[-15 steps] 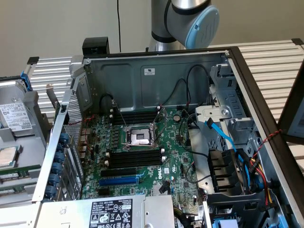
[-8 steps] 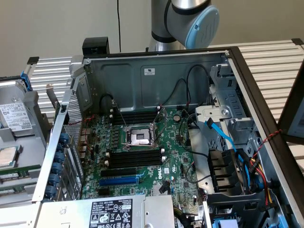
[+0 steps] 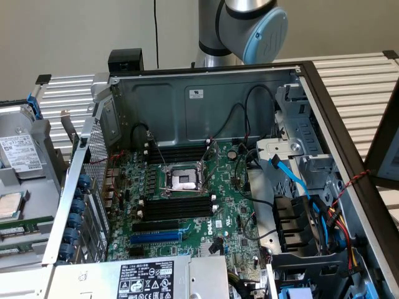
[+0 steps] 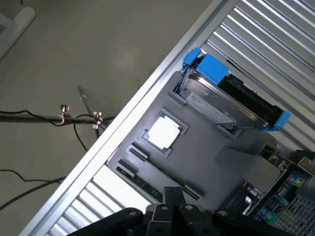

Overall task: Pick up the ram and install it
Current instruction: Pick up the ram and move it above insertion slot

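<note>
Lighting is diffuse and even, with no hard shadows.

Exterior view: the slatted tabletop (image 3: 355, 78) is bright. The case (image 3: 206, 93) walls shade the motherboard (image 3: 187, 212). The arm's blue cap (image 3: 267, 34) carries a soft highlight.

Wrist view: the tabletop slats just beside the claw (image 4: 172, 196) are washed out by glare. The claw reads as a dark silhouette. The floor (image 4: 88, 54) is evenly lit.
</note>
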Robot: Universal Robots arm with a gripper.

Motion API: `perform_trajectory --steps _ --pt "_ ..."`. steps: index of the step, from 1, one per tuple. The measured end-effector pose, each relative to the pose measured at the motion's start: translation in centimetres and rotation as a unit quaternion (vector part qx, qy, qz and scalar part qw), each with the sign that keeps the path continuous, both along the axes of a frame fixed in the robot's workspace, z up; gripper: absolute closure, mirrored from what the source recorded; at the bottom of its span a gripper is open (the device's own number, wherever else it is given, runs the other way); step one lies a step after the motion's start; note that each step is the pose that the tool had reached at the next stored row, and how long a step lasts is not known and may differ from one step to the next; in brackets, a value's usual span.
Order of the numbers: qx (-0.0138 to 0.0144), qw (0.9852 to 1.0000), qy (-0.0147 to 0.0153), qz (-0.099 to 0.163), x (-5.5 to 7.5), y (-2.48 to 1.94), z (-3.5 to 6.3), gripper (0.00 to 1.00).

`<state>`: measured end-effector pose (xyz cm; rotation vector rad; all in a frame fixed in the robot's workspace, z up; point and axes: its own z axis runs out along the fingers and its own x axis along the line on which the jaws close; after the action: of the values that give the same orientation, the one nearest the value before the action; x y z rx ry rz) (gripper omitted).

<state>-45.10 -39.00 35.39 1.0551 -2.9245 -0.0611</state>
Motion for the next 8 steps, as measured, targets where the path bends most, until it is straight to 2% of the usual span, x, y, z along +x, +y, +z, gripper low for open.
perform_trajectory --steps 4,8 --pt "0.0006 0.9994 0.0000 0.036 0.00 0.00 -0.19 0.89" --pt "0.0006 0.9974 0.0000 0.072 0.00 0.00 -0.47 0.89"
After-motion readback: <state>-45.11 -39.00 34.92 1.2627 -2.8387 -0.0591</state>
